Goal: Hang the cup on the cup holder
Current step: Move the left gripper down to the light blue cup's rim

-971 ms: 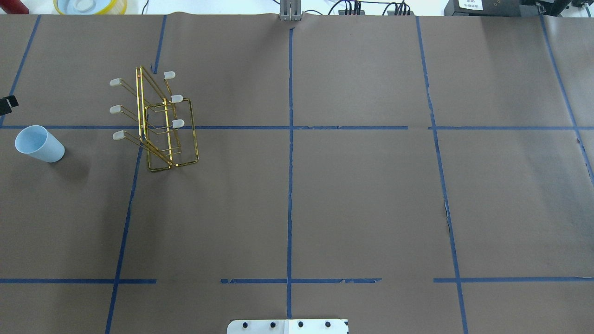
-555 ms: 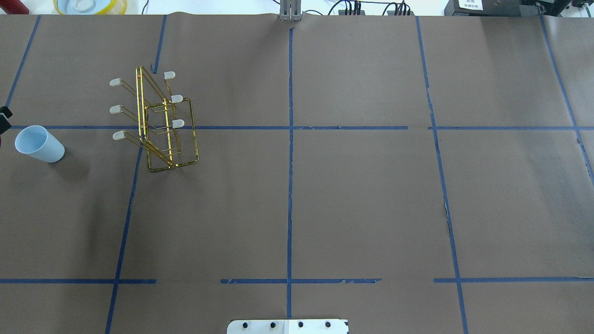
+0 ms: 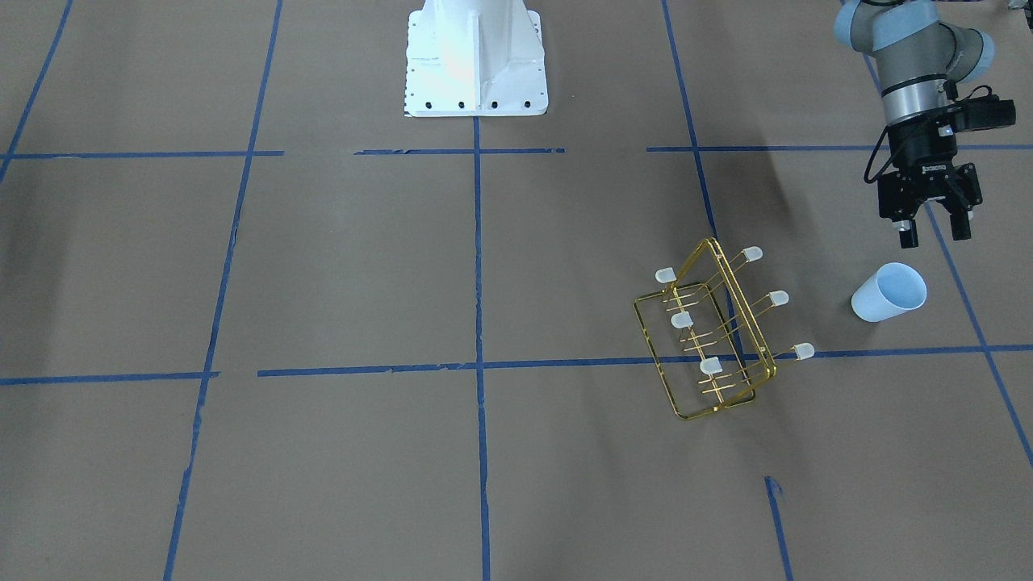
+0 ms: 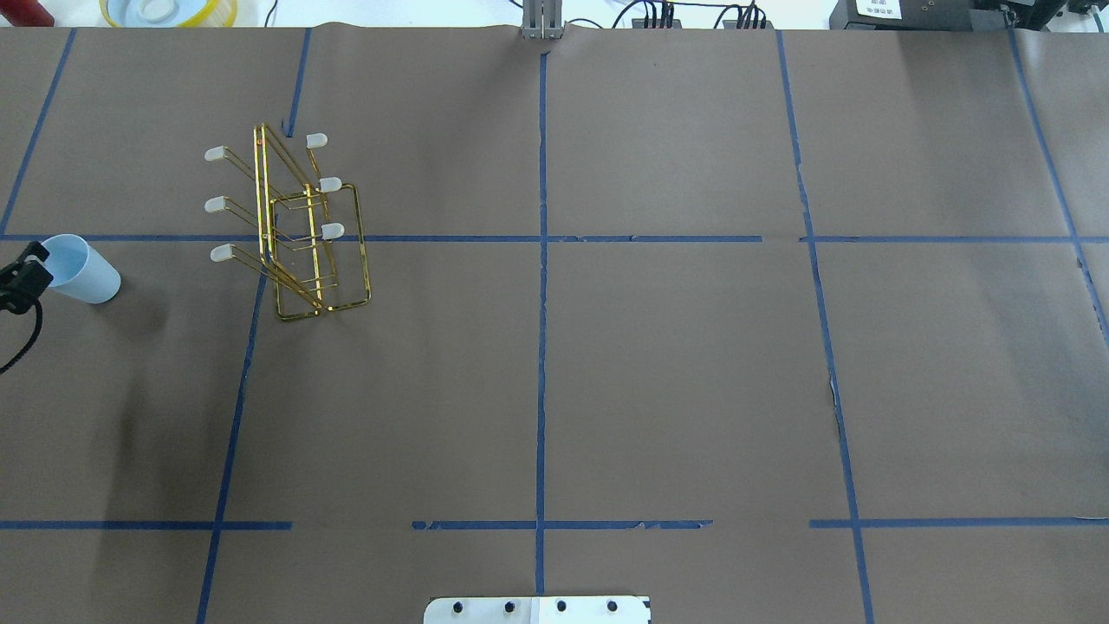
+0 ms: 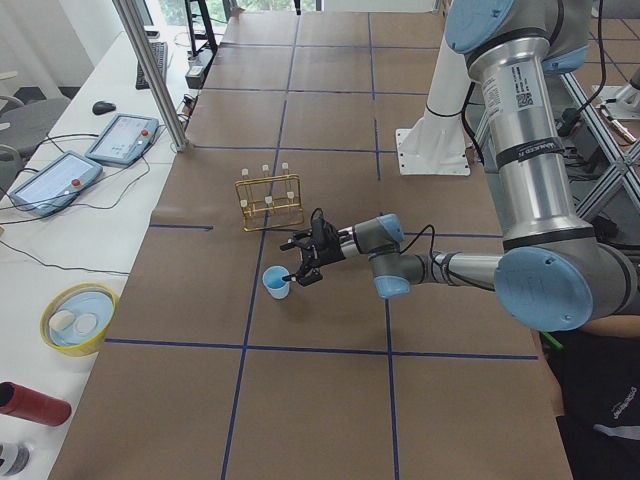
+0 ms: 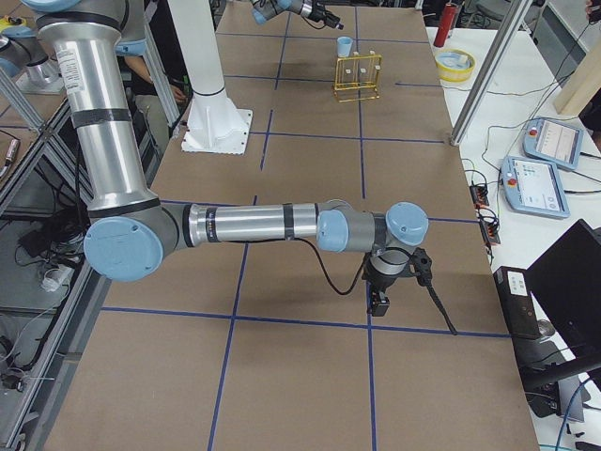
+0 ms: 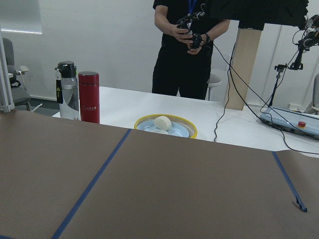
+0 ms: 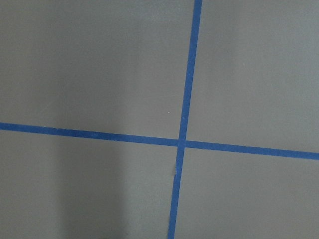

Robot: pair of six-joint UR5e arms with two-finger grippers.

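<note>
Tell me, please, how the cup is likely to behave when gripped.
Probably light: the cup looks like thin, empty plastic, so it may flex if squeezed. Standing on its narrower base, it could tip if nudged. Its smooth taper might slip.

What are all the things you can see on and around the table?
cup: one, pale blue, standing mouth up beside the rack.
rack: one, gold wire, six white-capped prongs, on the table.
table: one, brown cover, blue tape lines.
bowl: one, yellow rim, on the white bench.
red bottle: one, near the bowl.
clear bottle: one, beside the red one.
person: one, in black, behind the bench.
left gripper: black, open, near the cup.
right gripper: black, far from the cup; open or shut unclear.
</note>
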